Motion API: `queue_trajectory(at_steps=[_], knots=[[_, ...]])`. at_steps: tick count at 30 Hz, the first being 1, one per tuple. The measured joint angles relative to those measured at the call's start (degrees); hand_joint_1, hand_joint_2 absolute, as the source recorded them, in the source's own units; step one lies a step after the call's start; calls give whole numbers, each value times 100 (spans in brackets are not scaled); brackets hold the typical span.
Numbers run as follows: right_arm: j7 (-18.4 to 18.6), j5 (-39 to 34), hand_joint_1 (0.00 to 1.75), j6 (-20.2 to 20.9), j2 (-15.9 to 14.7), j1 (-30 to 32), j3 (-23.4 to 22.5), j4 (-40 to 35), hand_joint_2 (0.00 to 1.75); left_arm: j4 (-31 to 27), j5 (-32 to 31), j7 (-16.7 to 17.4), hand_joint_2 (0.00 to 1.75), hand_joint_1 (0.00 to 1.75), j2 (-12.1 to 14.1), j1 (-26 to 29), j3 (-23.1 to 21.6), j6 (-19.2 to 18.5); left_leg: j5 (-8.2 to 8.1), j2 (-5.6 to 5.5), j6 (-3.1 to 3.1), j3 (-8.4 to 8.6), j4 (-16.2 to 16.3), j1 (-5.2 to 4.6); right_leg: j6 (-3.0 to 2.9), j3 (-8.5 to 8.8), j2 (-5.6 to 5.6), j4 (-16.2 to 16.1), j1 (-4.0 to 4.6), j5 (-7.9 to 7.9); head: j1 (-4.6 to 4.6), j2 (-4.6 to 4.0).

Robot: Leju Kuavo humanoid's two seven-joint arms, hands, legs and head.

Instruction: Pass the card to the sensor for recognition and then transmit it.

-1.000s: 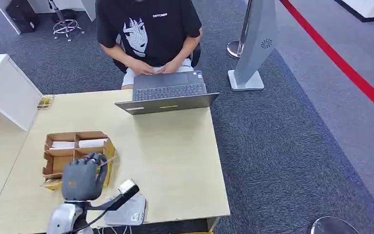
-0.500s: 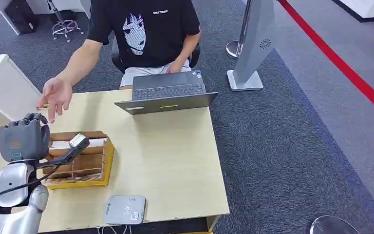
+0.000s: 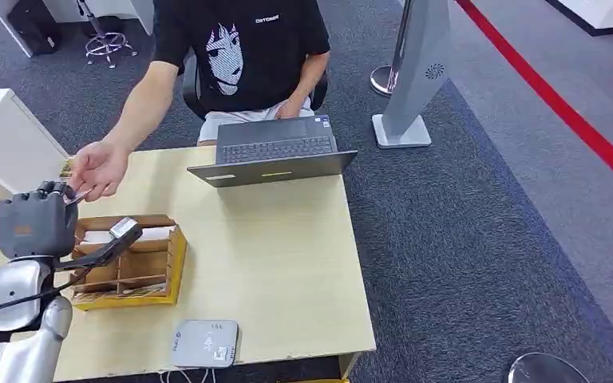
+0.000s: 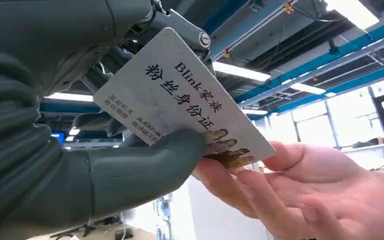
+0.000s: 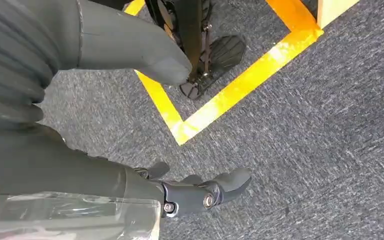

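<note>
Grey carpet surrounds a pale wooden counter (image 3: 287,255) with a laptop (image 3: 275,155), a cardboard sorting box (image 3: 132,255) and a flat card reader (image 3: 205,343) near its front edge. Raised beside the box, the left hand (image 3: 36,223) pinches the card (image 4: 180,100) between thumb and fingers, offering its free end to a person's hand (image 4: 300,190), which already touches it, apparently for the handover. Low over the carpet, the right hand (image 5: 130,125) hangs with fingers apart, holding nothing.
</note>
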Motion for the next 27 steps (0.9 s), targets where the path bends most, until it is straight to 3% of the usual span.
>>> queue_trajectory(at_steps=[1,7,21,25,27], knots=[[7,13,0,0,0,0,0,0,175,0,0,-46,175,0,-2,-1,0,2,0,1,0,-1,0,0,0,-1,1,0,0,0,-2,0],[15,41,0,-11,0,-2,-4,0,175,-157,0,-409,175,0,-217,64,70,-79,0,-4,0,-12,0,-1,1,-6,-2,-1,0,0,0,0],[26,44,0,-20,0,-1,-11,0,175,-394,0,-477,175,0,-350,136,118,-131,1,-4,3,-14,1,-1,4,-9,-2,-1,-1,3,0,0],[92,20,0,-120,0,-1,-166,0,175,-1627,37,-1345,175,0,-866,812,35,-431,2,-4,3,-18,1,-2,4,-13,-3,-2,-1,3,0,0],[87,-20,0,-157,0,-7,-225,0,175,-1806,219,-1618,175,0,-828,973,-162,-798,2,-4,3,-19,1,-1,4,-13,-4,-2,-1,3,0,0]])
